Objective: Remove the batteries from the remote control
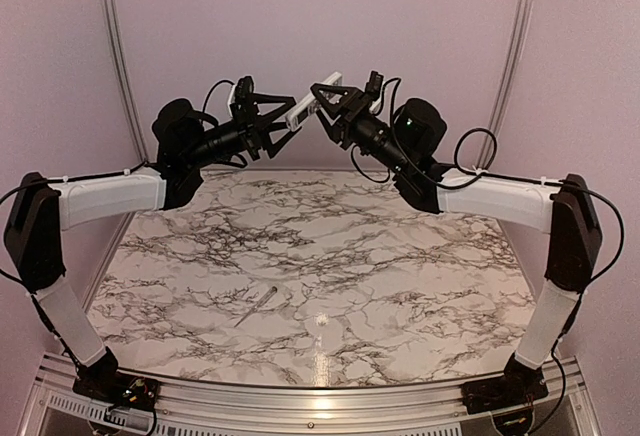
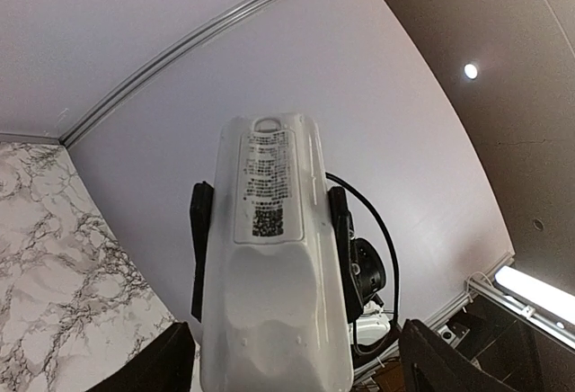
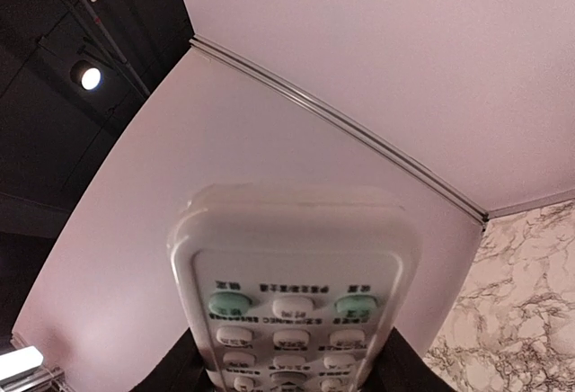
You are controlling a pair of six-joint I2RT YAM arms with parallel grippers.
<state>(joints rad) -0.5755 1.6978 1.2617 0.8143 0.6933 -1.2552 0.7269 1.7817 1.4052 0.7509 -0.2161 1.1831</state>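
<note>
The left gripper [image 1: 280, 121], jaws apart, straddles one end of the remote control [image 1: 302, 113], which is held aloft over the table [image 1: 420, 256]. The right gripper [image 1: 325, 106] clamps the remote's sides. Its back looks closed and no batteries show, so unloading is likely all left to do.

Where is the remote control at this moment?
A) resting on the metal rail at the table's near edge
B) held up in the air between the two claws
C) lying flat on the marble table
B: the remote control is up off the table, gripped by the right claw, with the left claw open around its other end.
</note>
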